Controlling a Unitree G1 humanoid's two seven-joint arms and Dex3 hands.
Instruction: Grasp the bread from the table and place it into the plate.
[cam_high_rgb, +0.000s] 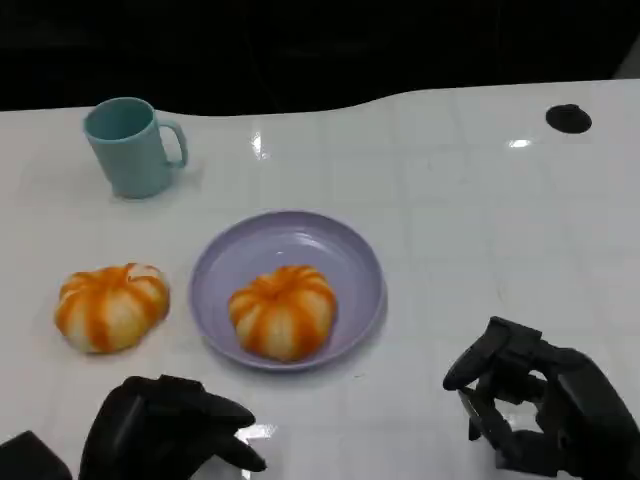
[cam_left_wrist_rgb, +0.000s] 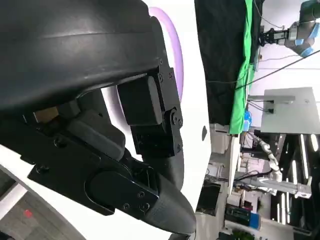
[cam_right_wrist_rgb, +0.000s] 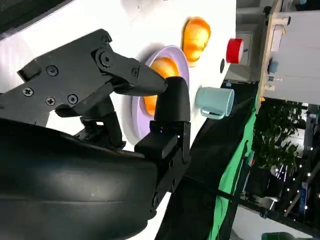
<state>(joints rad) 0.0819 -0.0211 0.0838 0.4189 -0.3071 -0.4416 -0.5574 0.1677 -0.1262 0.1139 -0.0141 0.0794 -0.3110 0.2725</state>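
One pumpkin-shaped bread (cam_high_rgb: 283, 311) lies in the lilac plate (cam_high_rgb: 355, 255); a second bread (cam_high_rgb: 111, 306) sits on the white table (cam_high_rgb: 480, 220) just left of it. The left hand (cam_high_rgb: 170, 428) hovers near that second bread, fingers apart, empty. The right hand (cam_high_rgb: 535, 405) is loosely curled, holding nothing.

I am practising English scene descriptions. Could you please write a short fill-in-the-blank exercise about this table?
1. One bread lies on the purple ____.
2. The other bread lies on the ____, beside the plate.
3. The mug is light ____.
4. The left robot hand and right robot hand hold ____.

Answers: plate; table; blue; nothing
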